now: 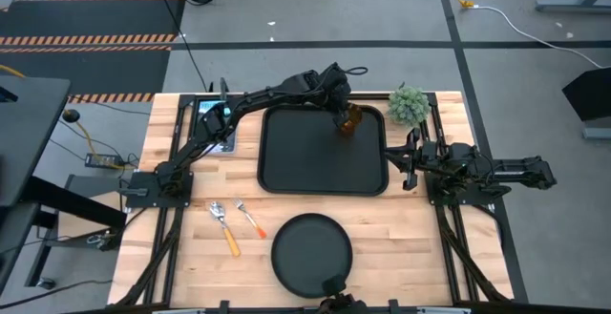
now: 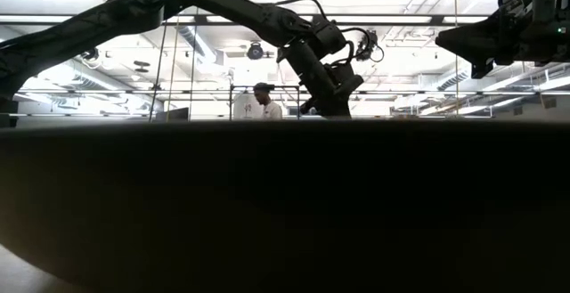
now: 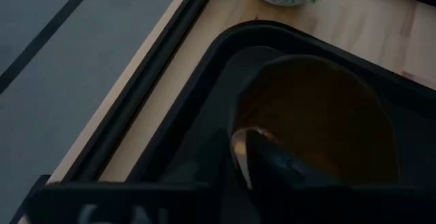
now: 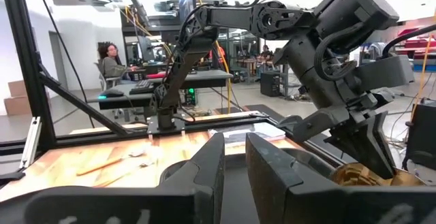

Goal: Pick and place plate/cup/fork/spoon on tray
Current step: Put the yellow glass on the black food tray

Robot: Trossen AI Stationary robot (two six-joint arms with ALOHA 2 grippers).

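Note:
My left gripper (image 1: 344, 114) reaches over the far right corner of the black tray (image 1: 286, 161) and is shut on the amber cup (image 1: 350, 121), which also shows in the left wrist view (image 3: 327, 108). The round black plate (image 1: 311, 254) lies flat near the table's near edge. The spoon (image 1: 222, 223) and the fork (image 1: 251, 219) lie flat on the wood to the plate's left. My right gripper (image 4: 235, 163) waits at the tray's right side, fingers nearly together, empty. My left gripper holds the cup by its rim (image 3: 238, 139), with one finger (image 3: 272, 166) inside the cup. The other finger is hidden below the picture's edge. The fingers come from above, slanting down. The cup stays upright over the tray's corner; I cannot tell whether its base touches the tray.
A fuzzy green plant ball in a pot (image 1: 409, 106) stands just beyond the tray's far right corner, close to the cup. A blue-white packet (image 1: 215, 123) lies left of the tray. In the low view the plate's rim (image 2: 285, 204) blocks most of the table.

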